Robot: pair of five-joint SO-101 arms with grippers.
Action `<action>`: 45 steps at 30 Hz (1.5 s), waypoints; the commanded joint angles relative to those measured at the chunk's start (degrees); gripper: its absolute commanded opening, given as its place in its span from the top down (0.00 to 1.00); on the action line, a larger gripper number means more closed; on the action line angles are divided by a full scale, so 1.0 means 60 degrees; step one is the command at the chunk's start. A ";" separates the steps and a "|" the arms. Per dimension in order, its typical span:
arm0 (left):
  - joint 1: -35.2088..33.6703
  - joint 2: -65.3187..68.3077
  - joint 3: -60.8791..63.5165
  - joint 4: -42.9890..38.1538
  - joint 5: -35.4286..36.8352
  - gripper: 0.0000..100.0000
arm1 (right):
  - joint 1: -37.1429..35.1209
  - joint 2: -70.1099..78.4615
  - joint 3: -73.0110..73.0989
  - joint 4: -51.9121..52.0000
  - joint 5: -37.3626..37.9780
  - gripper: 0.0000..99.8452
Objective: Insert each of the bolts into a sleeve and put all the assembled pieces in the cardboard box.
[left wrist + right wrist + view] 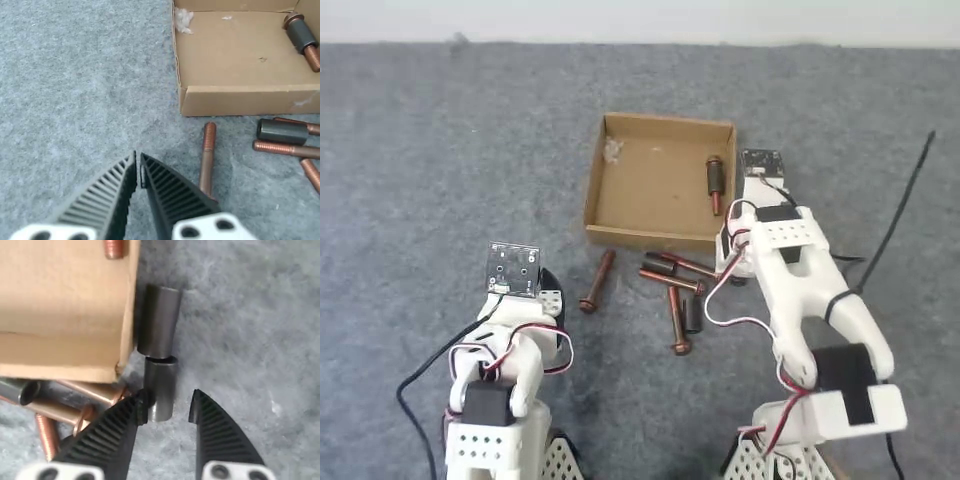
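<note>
Right wrist view: parted jaws straddle a sleeve [161,385] beside the cardboard box [60,347]

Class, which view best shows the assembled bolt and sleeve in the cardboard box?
The high view: the assembled bolt and sleeve lies whole inside the cardboard box. The left wrist view crops its tip; the right wrist view catches its threaded end.

A box [660,237] sits on grey carpet [440,150]. Inside, along its right wall, lies a sleeved bolt [716,182]. Before its front wall lie crossed loose bolts [672,282] with a dark sleeve [692,314] beside them. A lone bolt [597,281] lies off its front left corner. The right arm [800,290] ends at the front right corner, and the left arm [510,370] stands well short of the box.
</note>
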 commanded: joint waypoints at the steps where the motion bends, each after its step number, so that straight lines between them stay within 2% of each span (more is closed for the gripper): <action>1: 0.0015 -0.0103 -0.0095 -0.0059 -0.0088 0.99 | 0.0007 0.0374 -0.0454 -0.0505 -0.0117 0.87; 12: 0.0015 -0.0103 -0.0095 -0.0059 -0.0088 0.99 | 0.0037 0.0740 -0.0791 -0.0564 -0.0044 0.87; 19: 0.0015 -0.0103 -0.0095 -0.0059 -0.0088 0.99 | 0.0022 0.0740 -0.0806 -0.0549 0.1495 0.87; 24: 0.0015 -0.0103 -0.0095 -0.0059 -0.0088 0.99 | 0.0022 0.0667 -0.0791 -0.0564 0.1700 1.00; 30: 0.0015 -0.0103 -0.0095 -0.0059 -0.0088 0.99 | 0.0037 0.0535 -0.0821 -0.0066 0.1641 0.99; 37: 0.0015 -0.0103 -0.0095 -0.0059 -0.0088 0.99 | 0.0183 -0.1267 -0.0440 0.1077 0.1612 0.99; 45: 0.0000 -0.0103 -0.0095 -0.0059 -0.0088 0.99 | 0.0227 -0.4110 0.1978 0.1062 0.1612 0.99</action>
